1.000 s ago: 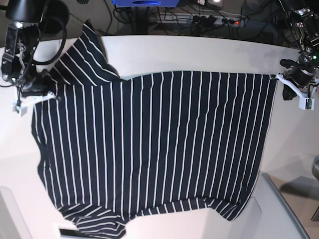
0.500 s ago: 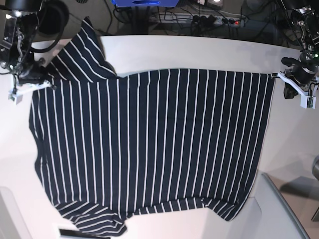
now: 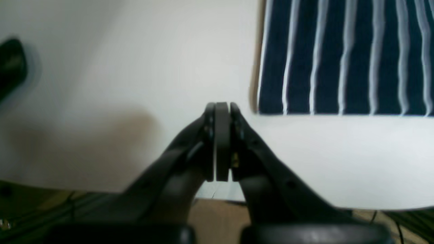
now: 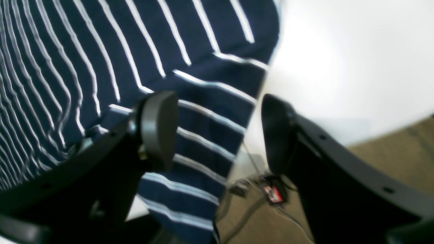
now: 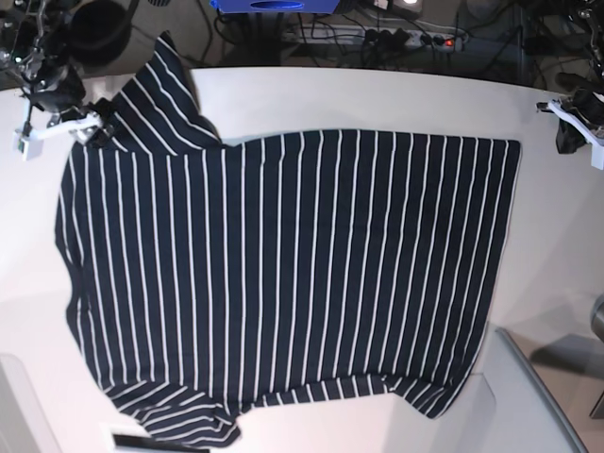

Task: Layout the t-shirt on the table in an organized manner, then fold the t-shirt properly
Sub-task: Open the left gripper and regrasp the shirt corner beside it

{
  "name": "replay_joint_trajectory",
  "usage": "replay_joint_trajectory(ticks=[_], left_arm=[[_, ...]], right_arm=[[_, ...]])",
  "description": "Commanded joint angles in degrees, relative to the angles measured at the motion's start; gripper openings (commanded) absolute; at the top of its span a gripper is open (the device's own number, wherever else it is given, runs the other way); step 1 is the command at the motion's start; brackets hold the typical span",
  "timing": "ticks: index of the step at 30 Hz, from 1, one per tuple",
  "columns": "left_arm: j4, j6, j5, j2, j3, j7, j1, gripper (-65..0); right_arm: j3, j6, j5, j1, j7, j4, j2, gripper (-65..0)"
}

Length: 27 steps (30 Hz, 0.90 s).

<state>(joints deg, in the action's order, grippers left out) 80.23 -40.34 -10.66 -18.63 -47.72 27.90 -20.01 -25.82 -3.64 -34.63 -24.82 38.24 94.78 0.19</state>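
The t-shirt (image 5: 283, 274), dark navy with thin white stripes, lies spread flat on the white table (image 5: 377, 94), collar side to the left and hem to the right. One sleeve points to the far left corner. At that shoulder my right gripper (image 5: 92, 127) hovers open; in the right wrist view its fingers (image 4: 159, 128) straddle the shirt's edge (image 4: 203, 101) without pinching it. My left gripper (image 5: 559, 113) is shut on nothing, off the far right hem corner. Its closed tips (image 3: 218, 108) sit over bare table (image 3: 135, 67), a short gap from the hem corner (image 3: 271, 101).
A grey tray-like edge (image 5: 538, 396) juts in at the near right. Cables and a power strip (image 5: 415, 38) run behind the table's far edge. A small dark item (image 5: 142, 442) lies at the near left edge. Floor (image 4: 390, 152) shows beyond the table's rim.
My right gripper has opened and let go of the shoulder, moving farther back. The left gripper has drawn away from the hem corner to the right. The shirt now lies flatter.
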Motion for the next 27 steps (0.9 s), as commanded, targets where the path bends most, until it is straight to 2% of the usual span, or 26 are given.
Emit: replay_joint_trajectory(ticks=[1,13,19,27], left_arm=[[1.0,0.3,-0.4,-1.2,-1.2,-1.0,-0.3,-65.0],[1.0,0.3,-0.3,-1.3,-1.6,-0.9,-0.3,-65.0],[1.0,0.3,-0.3,-1.2,-1.6,-0.9,-0.3,-65.0],[1.0,0.3,0.1,-1.2,-1.6,-0.9,-0.3,-65.0]], right_arm=[[-0.3,-0.8,-0.9,-0.4,-0.3,-0.8,0.3,-26.7],[-0.3,-1.0,-0.7,0.1,-2.9,-7.9,0.6,-26.7],[0.1,-6.1,-0.8,0.4,-2.9,-8.5,0.3,-26.7],[0.2,-6.5,-0.5,2.6,-2.8,-8.6,0.3,-26.7]])
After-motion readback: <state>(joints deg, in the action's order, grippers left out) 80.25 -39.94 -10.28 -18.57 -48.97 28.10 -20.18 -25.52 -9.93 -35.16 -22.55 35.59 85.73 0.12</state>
